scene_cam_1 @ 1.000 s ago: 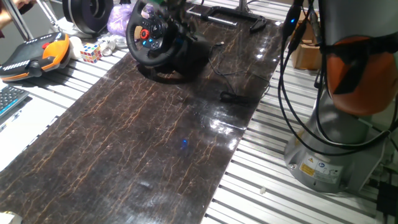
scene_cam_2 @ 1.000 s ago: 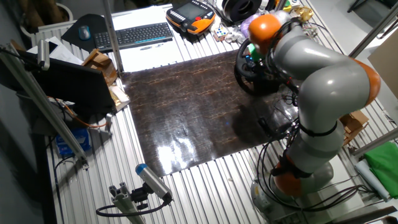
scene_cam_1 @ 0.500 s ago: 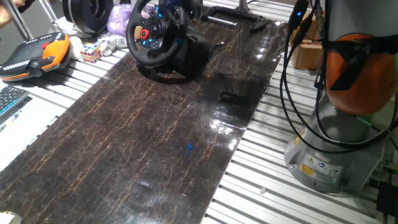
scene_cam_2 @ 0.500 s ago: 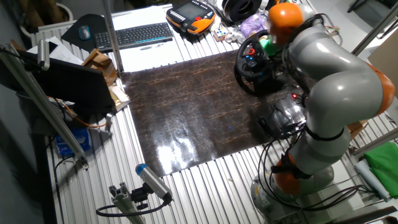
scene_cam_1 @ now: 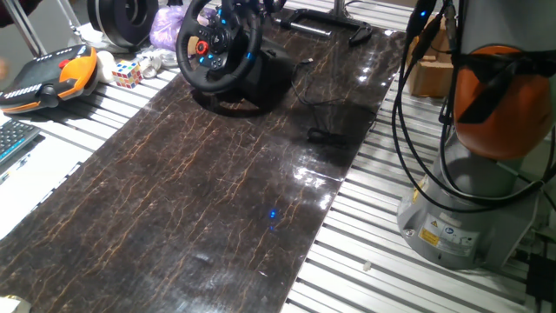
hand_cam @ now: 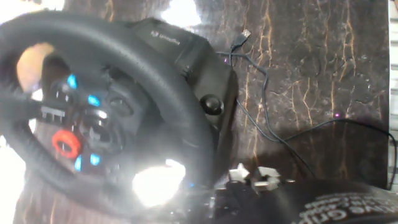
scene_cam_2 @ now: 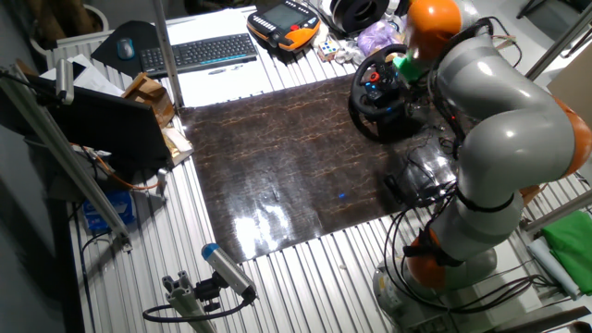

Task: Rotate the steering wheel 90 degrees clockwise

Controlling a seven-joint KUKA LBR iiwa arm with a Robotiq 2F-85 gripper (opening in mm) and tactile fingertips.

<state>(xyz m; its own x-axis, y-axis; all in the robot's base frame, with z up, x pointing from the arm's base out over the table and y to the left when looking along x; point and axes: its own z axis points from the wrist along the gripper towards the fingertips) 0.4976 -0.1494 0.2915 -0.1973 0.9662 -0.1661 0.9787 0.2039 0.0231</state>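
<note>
Steering wheel sits upper left of one fixed view, on its black base. Honestly can't tell if the gripper fingers are spread or together.

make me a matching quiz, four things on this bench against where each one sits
Things:
1. steering wheel
2. Rubik's cube
3. orange teach pendant
4. keyboard

Places:
a. by the computer mouse
b. far end of the dark mat
c. between pendant and wheel
d. slatted table, left of the cube

Pairs: 1-b, 2-c, 3-d, 4-a
</note>
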